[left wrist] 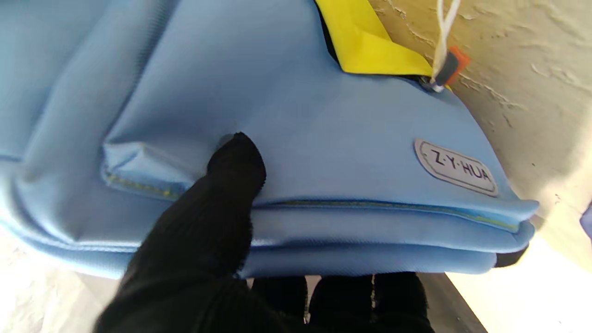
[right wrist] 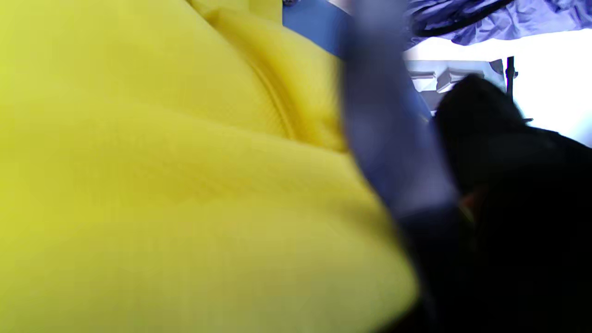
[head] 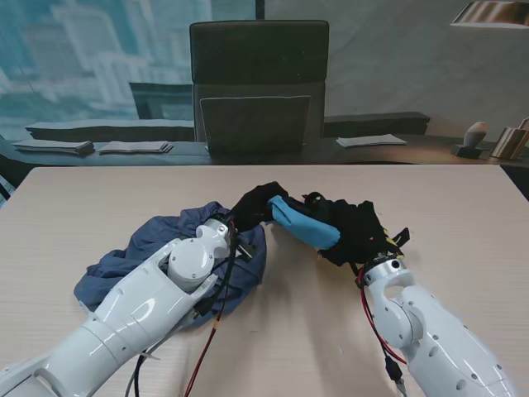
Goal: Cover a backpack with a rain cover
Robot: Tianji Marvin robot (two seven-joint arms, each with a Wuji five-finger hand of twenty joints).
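Observation:
A light-blue backpack [head: 304, 225] is held off the table between my two black-gloved hands, near the middle. My left hand [head: 256, 205] grips its left end. In the left wrist view the thumb [left wrist: 236, 166] presses on the blue front panel [left wrist: 323, 129] by a grey label, with the fingers under the edge. My right hand [head: 357, 231] wraps the right end. Its wrist view is filled by the pack's yellow fabric [right wrist: 162, 162] and a blurred blue strap [right wrist: 393, 138], beside the glove [right wrist: 508, 185]. The crumpled blue-grey rain cover [head: 157, 248] lies under my left forearm.
The beige table [head: 463, 215] stretches to both sides. A black chair [head: 259, 83] stands behind its far edge, with papers on a dark desk [head: 372, 141] beyond. Red cables [head: 216, 318] hang along both forearms.

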